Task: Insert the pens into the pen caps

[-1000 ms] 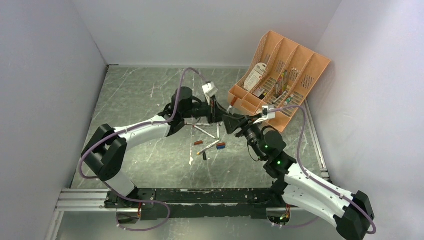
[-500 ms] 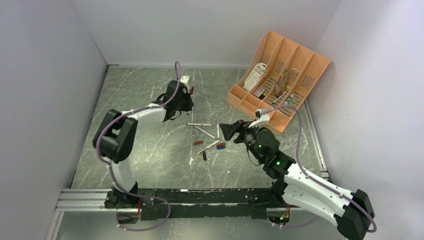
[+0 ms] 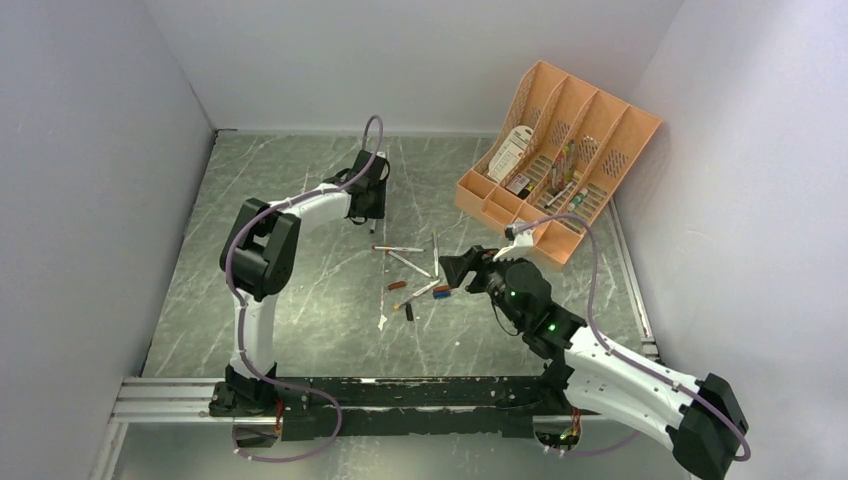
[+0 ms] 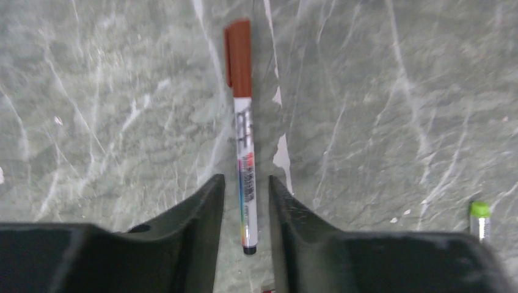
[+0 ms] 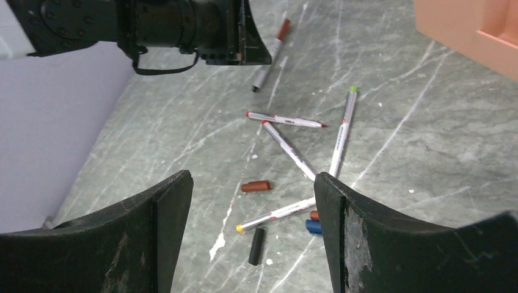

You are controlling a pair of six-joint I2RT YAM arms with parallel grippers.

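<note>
Slots of the orange tray (image 3: 638, 125), at upper right of the top view, held a white card (image 3: 512, 152) and some pens (image 3: 562, 165), too small to count. The left gripper (image 4: 245, 183) stood narrowly parted astride a capped pen (image 4: 244, 122) lying flat on the table (image 4: 397, 91), touching neither finger. The right gripper (image 5: 250, 232) was spread wide, empty, above loose pens (image 5: 285, 119) and scattered caps (image 5: 255, 186) at mid-frame.

Robot test booth in a lab.
White walls (image 3: 100, 150) box in a marbled table (image 3: 280, 170); robot arms (image 3: 610, 365) stand on a metal rail (image 3: 160, 400) at its edge.
</note>
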